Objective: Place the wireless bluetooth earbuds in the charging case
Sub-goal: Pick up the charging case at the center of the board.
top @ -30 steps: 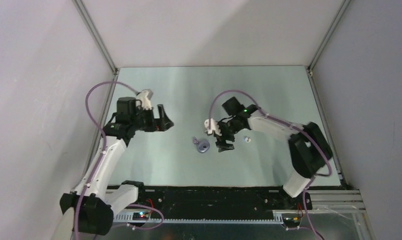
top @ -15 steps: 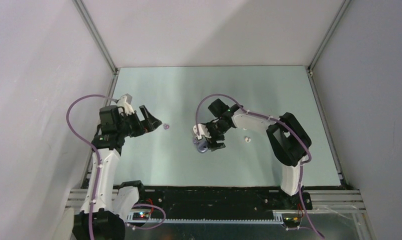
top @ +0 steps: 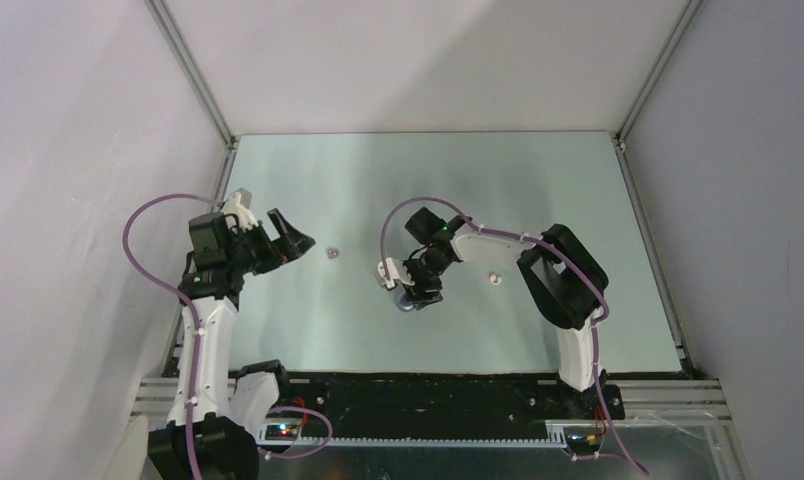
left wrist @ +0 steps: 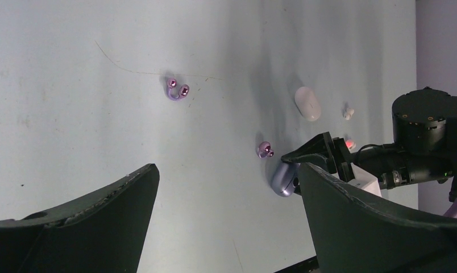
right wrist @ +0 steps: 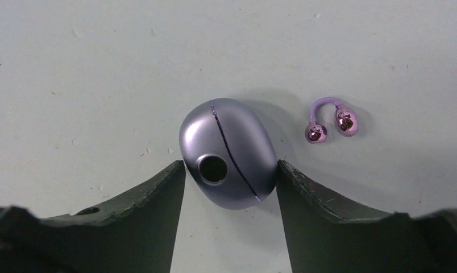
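Two arms work over a pale green desk (top: 428, 170). Compared with a second earlier, the right arm reaches further to its left. The right pincer (right wrist: 231, 164) now stands over a lilac pod (right wrist: 232, 136), one jaw at each flank. The jaws are narrower than before, about the pod's width, with no gap visible on either side. Whether they already pinch the pod cannot be told. The pod rests on the desk, with a seam across it and a dark round hole. The left arm has drawn back toward its own side. The left pincer (left wrist: 226, 165) gapes fully wide and holds nothing.

The white charging case (left wrist: 307, 103) lies untouched near the right pincer, behind its fingertips rather than between them. In the overhead view that arm hides it. One white earbud (left wrist: 348, 112) lies just beyond the case, apart from it. A second one is also visible. Insertion looks unstarted, and the pod is perhaps being cleared aside.

One purple clip (right wrist: 331, 120) lies just outside a jaw of the right pincer, near the pod. Another (left wrist: 177, 89) lies ahead of the left pincer. The pod, the nearer clip and the right arm itself crowd the approach to the case.
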`<action>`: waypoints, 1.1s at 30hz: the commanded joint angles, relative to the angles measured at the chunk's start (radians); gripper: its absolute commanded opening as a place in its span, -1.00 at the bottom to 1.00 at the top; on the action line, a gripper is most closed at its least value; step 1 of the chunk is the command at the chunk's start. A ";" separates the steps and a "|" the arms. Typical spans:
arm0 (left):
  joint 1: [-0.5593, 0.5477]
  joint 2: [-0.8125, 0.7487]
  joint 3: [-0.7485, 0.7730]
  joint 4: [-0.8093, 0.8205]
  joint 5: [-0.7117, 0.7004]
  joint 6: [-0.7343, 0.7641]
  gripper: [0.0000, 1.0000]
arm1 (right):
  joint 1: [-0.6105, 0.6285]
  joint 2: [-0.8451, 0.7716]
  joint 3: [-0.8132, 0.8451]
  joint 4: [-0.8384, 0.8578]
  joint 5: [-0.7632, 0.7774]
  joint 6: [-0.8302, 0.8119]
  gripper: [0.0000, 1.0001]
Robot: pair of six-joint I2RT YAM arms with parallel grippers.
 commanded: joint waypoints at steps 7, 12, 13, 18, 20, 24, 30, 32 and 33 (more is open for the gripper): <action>0.009 0.012 -0.001 0.050 0.038 0.000 0.97 | 0.012 0.006 0.035 -0.033 -0.024 0.061 0.43; 0.007 0.023 -0.003 0.058 0.039 -0.001 0.96 | 0.015 0.008 0.031 -0.006 -0.022 0.059 0.79; 0.007 0.023 -0.005 0.059 0.039 -0.002 0.96 | 0.016 0.009 0.031 -0.003 -0.022 0.055 0.78; 0.007 0.028 -0.013 0.068 0.041 -0.003 0.96 | 0.027 0.020 0.032 0.014 -0.016 0.041 0.58; 0.006 0.032 -0.020 0.077 0.043 -0.008 0.95 | 0.037 0.026 0.031 0.011 -0.007 0.032 0.47; -0.005 0.058 -0.023 0.111 0.036 -0.040 0.93 | 0.039 0.022 0.031 -0.007 0.012 0.046 0.25; -0.116 0.135 0.030 0.180 -0.022 -0.038 0.91 | -0.008 -0.100 0.008 0.057 0.046 0.226 -0.17; -0.170 0.182 0.052 0.223 -0.023 -0.034 0.91 | -0.031 -0.188 -0.022 0.163 0.079 0.327 -0.27; -0.214 0.193 0.062 0.237 -0.023 -0.031 0.90 | -0.050 -0.252 -0.028 0.186 0.096 0.394 -0.29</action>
